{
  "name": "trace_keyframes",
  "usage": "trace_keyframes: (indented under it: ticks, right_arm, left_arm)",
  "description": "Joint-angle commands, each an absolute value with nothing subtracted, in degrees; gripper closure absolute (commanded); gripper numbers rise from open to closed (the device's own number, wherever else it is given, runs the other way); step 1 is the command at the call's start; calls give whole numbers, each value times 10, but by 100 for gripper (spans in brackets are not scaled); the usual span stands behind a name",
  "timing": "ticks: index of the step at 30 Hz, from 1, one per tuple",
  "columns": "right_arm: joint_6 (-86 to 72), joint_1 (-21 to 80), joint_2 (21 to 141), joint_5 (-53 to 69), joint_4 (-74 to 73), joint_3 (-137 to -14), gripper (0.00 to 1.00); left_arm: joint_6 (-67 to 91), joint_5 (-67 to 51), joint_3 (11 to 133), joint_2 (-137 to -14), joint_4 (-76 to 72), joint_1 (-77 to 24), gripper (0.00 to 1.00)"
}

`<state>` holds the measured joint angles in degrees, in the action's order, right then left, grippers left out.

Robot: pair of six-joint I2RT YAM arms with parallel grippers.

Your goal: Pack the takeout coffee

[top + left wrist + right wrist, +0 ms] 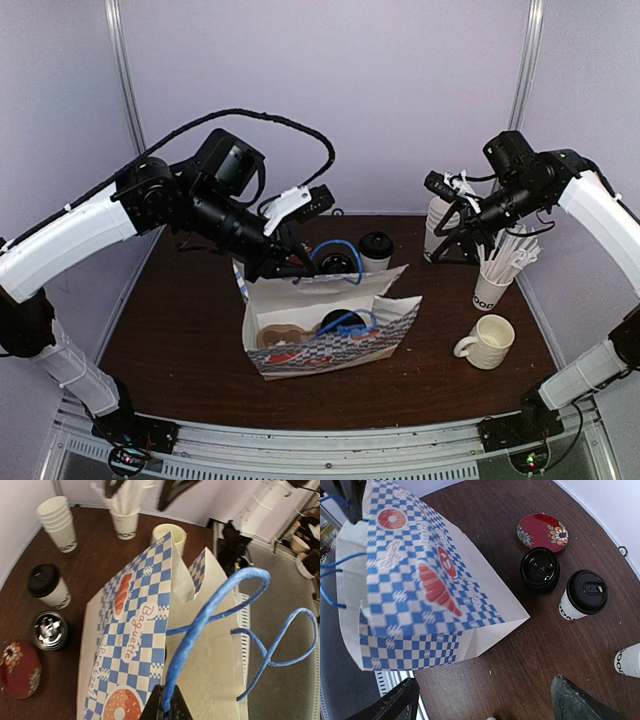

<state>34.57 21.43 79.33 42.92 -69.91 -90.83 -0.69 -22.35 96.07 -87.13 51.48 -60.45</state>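
Left hand (165,706) clamped on blue paper-cord handle (210,615) of blue-checked paper bag (135,645). Right hand (458,238) spread wide, empty. Brown pulp carrier (282,335) with one black-lidded white cup (336,322) sits inside bag; second lidded cup (376,250) stands on worktop (180,320) behind, unpacked.

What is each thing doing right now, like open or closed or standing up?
Left gripper: shut on the blue handle.
Right gripper: open, holding nothing.
Paper bag: standing, top open.
Carrier: inside the bag.
Cup in the bag: lid on, in the carrier.
Cup behind the bag: lid on, upright.
Mug: upright.
Stacked cups: nested, no lids.
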Motion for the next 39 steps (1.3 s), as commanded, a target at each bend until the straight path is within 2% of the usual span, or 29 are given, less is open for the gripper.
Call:
trace_keyframes:
  ticks: [1, 10, 16, 25, 29, 35, 39]
  right_arm:
    - [314, 210, 809, 402, -663, -914, 5]
    - [283, 210, 834, 332, -639, -924, 6]
    - [270, 210, 865, 277, -608, -932, 6]
    - [258, 210, 973, 232, -590, -991, 5]
    - [255, 211, 1004, 242, -590, -1010, 4]
    - [245, 211, 1023, 258, -587, -1018, 4]
    - [243, 211, 1037, 251, -590, -1031, 4]
  left_arm:
    - [-51, -165, 956, -859, 506, -529, 100]
    - [-85, -159, 967, -900, 522, -404, 100]
    - [-92, -156, 956, -887, 520, -357, 100]
    - [-97, -135, 969, -895, 528, -312, 100]
    - [-94, -133, 1002, -916, 528, -310, 100]
    - [-85, -193, 1111, -989, 554, -310, 100]
    - [-95, -183, 1165, -1021, 571, -310, 100]
